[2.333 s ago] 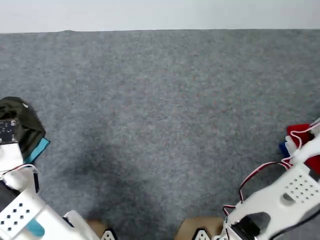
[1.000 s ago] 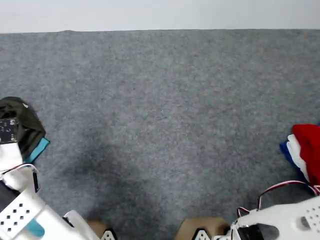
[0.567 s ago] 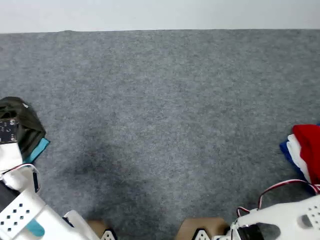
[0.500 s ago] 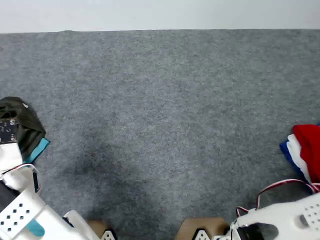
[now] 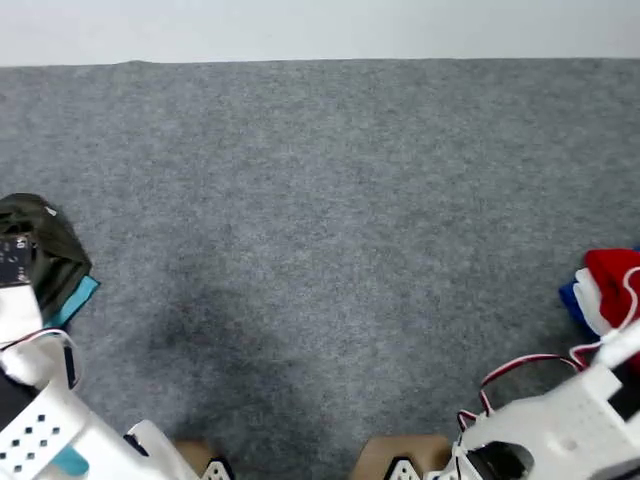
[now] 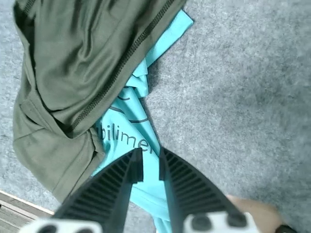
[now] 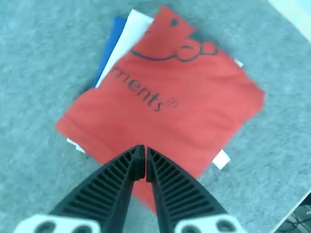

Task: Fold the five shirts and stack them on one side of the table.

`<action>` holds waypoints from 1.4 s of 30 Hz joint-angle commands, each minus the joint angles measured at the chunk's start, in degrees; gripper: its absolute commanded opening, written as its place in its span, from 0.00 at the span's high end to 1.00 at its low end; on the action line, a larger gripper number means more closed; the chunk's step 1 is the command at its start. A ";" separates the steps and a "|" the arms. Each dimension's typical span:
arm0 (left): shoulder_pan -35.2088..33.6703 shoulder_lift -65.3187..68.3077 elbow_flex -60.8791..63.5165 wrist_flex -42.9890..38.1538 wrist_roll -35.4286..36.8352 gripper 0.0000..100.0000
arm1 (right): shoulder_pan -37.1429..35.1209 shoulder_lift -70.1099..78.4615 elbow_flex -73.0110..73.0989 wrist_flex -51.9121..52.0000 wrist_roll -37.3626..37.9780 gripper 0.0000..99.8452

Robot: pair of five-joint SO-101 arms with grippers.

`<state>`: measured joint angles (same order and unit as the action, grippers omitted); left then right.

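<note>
The left tool (image 6: 150,154), slightly apart over the crumpled teal shirt (image 6: 131,121) at the left edge of the surface (image 5: 330,200), should probably first pinch the olive shirt (image 6: 73,73) overlapping it, while the right tool (image 7: 145,154) hangs closed above the red-topped folded stack (image 7: 170,102)

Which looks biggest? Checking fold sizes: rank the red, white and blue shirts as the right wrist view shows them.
1. red shirt: by far largest, on top.
2. white shirt: strip plus corners.
3. blue shirt: thinner strip, close to white; red hides most of both.
</note>
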<state>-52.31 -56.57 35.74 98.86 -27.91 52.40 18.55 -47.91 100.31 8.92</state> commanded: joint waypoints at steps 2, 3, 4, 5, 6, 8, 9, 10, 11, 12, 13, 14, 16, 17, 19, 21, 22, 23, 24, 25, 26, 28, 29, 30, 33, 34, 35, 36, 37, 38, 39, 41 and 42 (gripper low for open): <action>0.09 -0.18 -2.86 1.58 -0.09 0.94 | -2.07 -8.40 5.10 2.42 2.99 0.99; 0.09 -0.18 -2.86 1.58 -0.18 0.94 | -3.03 -9.98 7.38 2.42 4.92 0.99; 0.09 -0.09 -2.68 1.58 -0.18 0.94 | -4.09 -11.65 10.11 2.42 6.77 0.99; 0.09 -0.09 -2.51 1.58 -0.26 0.94 | -5.41 -13.67 13.01 2.42 8.18 0.99; 0.09 -0.09 -2.42 1.58 -0.35 0.94 | -6.81 -15.96 16.26 2.42 9.32 0.99; 0.09 -0.09 -2.42 1.58 -0.35 0.93 | -9.89 -21.32 22.95 2.42 10.29 0.99; 0.18 0.00 -2.42 1.58 -0.35 0.93 | -11.65 -24.04 26.37 2.42 10.37 0.99; 0.62 0.62 -2.42 1.58 -0.35 0.93 | -13.41 -26.77 29.54 2.33 10.29 0.99; 1.49 1.67 -2.51 1.58 -0.35 0.93 | -15.34 -29.14 32.79 2.33 10.29 0.99; 2.02 3.08 -2.77 1.58 -0.18 0.93 | -17.27 -31.43 35.78 2.24 10.29 0.99; 2.29 4.75 -3.03 1.58 -0.09 0.93 | -19.03 -33.54 38.86 2.24 10.29 0.99; 2.37 6.68 -3.47 1.58 -0.09 0.93 | -20.53 -35.38 41.49 2.15 10.29 0.99; 2.37 11.34 -4.79 1.58 -0.09 0.93 | -22.73 -38.46 46.24 2.15 10.29 0.99; 2.46 13.89 -5.67 1.58 -0.09 0.93 | -23.43 -39.78 48.26 2.15 10.20 0.99; 2.20 19.34 -7.69 1.58 -0.09 0.93 | -23.69 -41.98 51.69 2.15 10.20 0.99; 1.23 24.53 -9.54 1.58 -0.09 0.93 | -23.52 -43.91 54.42 2.15 10.20 0.99; 0.18 26.73 -10.51 1.58 -0.09 0.93 | -23.08 -44.62 55.65 2.15 10.20 0.99; -0.70 28.75 -11.30 1.58 -0.09 0.93 | -22.73 -45.41 56.70 2.15 10.20 0.99; -1.58 30.68 -11.91 1.58 -0.09 0.93 | -22.46 -46.20 57.85 2.15 10.20 0.99; -2.55 32.18 -12.26 1.58 -0.26 0.93 | -22.37 -46.81 58.90 2.15 10.20 0.99; -3.52 33.32 -12.18 1.58 -0.35 0.93 | -22.37 -47.43 59.87 2.15 10.20 0.99; -5.36 35.25 -11.82 1.58 -1.76 0.92 | -22.64 -48.66 62.07 2.15 10.20 0.99; -6.15 35.87 -11.38 1.58 -3.43 0.91 | -22.73 -49.10 62.95 2.15 10.20 0.99; -6.86 36.48 -10.95 1.49 -4.84 0.89 | -22.73 -49.36 63.74 2.15 10.20 0.99; -8.26 38.33 -9.80 0.62 -6.07 0.88 | -22.55 -50.24 65.93 2.15 10.20 0.99; -8.62 38.95 -9.36 0.18 -6.07 0.88 | -22.46 -50.68 66.55 2.15 10.20 0.99; -8.70 39.74 -8.92 -0.53 -6.07 0.88 | -22.46 -51.21 67.16 2.15 10.20 0.99; -8.70 40.53 -8.57 -1.05 -6.07 0.88 | -22.46 -51.91 67.60 2.24 10.29 0.99; -8.70 41.49 -8.22 -1.49 -6.15 0.88 | -22.46 -52.70 67.96 2.24 10.29 0.99; -8.70 42.55 -8.04 -1.93 -6.15 0.88 | -22.46 -53.49 68.13 2.24 10.37 0.99; -8.79 43.60 -8.04 -2.20 -6.15 0.88 | -22.46 -54.29 68.40 2.24 10.46 0.99; -8.88 45.10 -8.92 -2.64 -6.33 0.88 | -22.46 -55.60 68.40 2.15 10.46 0.99; -8.88 45.71 -9.63 -2.73 -6.77 0.88 | -22.46 -56.04 68.40 2.15 10.55 0.99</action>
<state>-60.75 -11.74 27.74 97.10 -33.80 29.54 -34.81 20.84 100.48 18.77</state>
